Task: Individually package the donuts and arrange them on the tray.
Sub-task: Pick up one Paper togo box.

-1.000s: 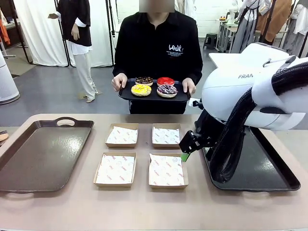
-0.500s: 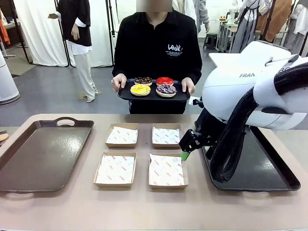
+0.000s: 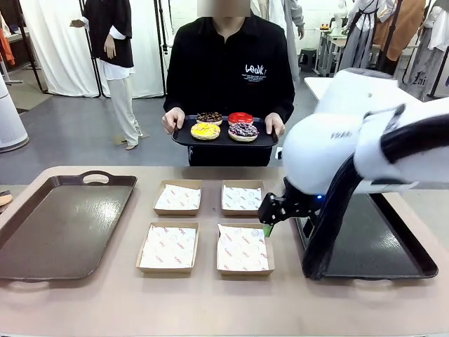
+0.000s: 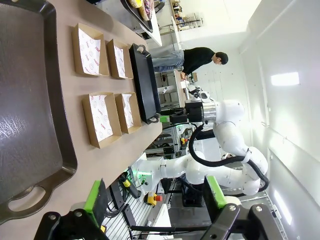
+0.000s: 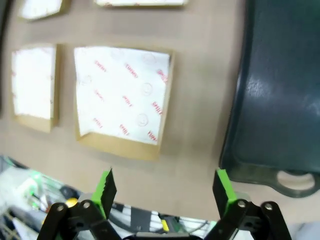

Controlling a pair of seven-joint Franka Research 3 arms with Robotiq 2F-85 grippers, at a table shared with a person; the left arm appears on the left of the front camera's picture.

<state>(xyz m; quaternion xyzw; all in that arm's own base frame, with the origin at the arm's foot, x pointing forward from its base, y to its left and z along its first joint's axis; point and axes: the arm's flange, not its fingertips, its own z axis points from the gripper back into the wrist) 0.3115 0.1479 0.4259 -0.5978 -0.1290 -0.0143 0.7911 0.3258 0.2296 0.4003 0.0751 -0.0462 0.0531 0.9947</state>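
Nothing is packed yet, by my reading: on the tabletop the big brown tray lies bare and the four paper-lined boxes sit empty. All four donuts rest on the small black tray the person holds beyond the far edge. The right claw hangs wide open and empty above the tabletop beside a near box. The left claw gapes wide too, gripping nothing.

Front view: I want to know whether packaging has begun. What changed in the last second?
The right arm swung slightly toward the table's middle, its fingers open and empty. The donuts stayed on the person's tray, and the four boxes stayed empty.
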